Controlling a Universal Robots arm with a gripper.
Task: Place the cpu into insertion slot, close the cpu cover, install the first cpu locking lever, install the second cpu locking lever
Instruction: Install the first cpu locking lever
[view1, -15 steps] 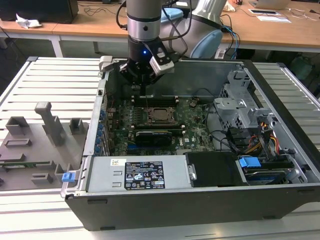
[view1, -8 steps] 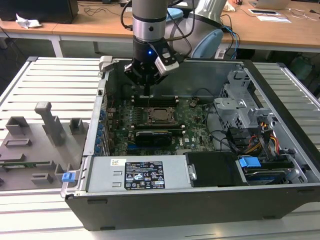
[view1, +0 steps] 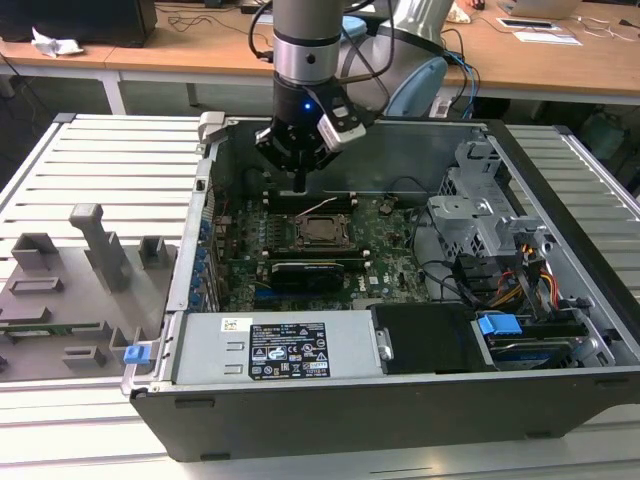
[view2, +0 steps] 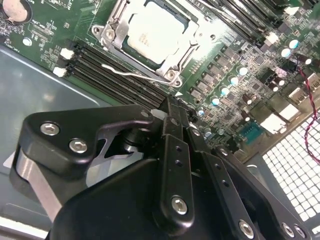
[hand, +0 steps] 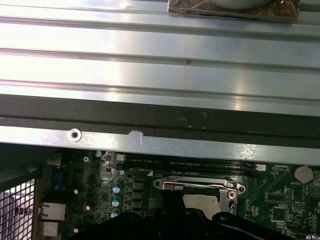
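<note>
The cpu lies flat in the insertion slot on the green motherboard, silver top up. The cpu cover lies down around it as a silvery frame. One thin wire locking lever stands loose along the socket's edge, over the black memory slots; it shows as a pale line in the exterior view. My gripper hangs just above the board, beside the socket on its memory-slot side, fingers pressed together and holding nothing. Its tip is close to the lever's end. The socket also appears in the first wrist view.
The open computer case has a metal wall close behind the gripper. A black expansion card lies in front of the socket. A drive cage with cables stands at the exterior view's right, and a power supply sits in front. Grey fixtures stand outside.
</note>
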